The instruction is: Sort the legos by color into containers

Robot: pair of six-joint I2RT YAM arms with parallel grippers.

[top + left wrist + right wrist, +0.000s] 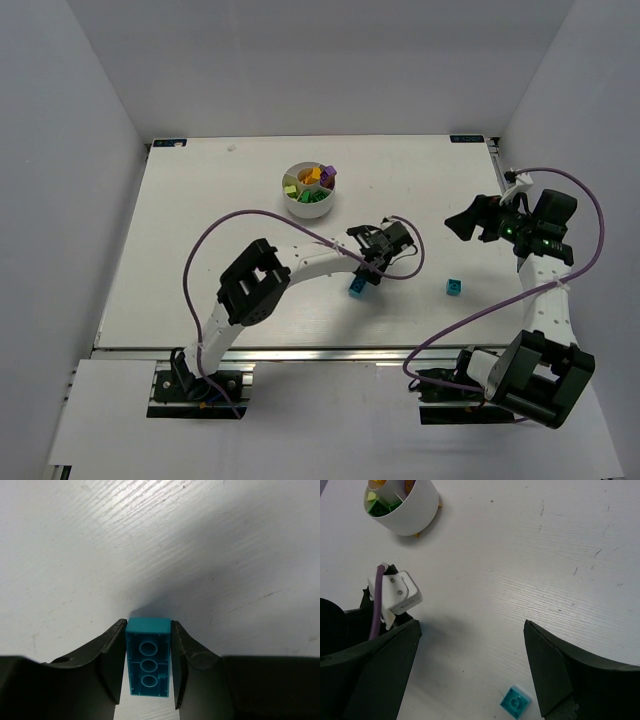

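Item: one white table (200,200), with two small blue tabs at its far corners whose print is too small to read. Two arms: left arm (255,280) and right arm (545,310), each trailing one purple cable (197,255). One round white bowl (300,209) with radial dividers serves as the landmark. It holds purple pieces (328,175), green pieces (312,197) and lime-yellow pieces (291,187); their number cannot be told. Two grippers. The left gripper (148,623) is nearer than the bowl and a little to its right, clamped on one cyan brick (148,660). Both fingers press its long sides, its hollow underside faces the wrist camera, and it sits low at the table surface. The right gripper (471,625) is well to the right of the bowl, spread wide with nothing between the fingers. One small cyan square brick (453,287) lies loose on the table, nearer than the bowl and well to its right, past the held brick. One white cable clip (400,592) carries a mark too blurred to read.
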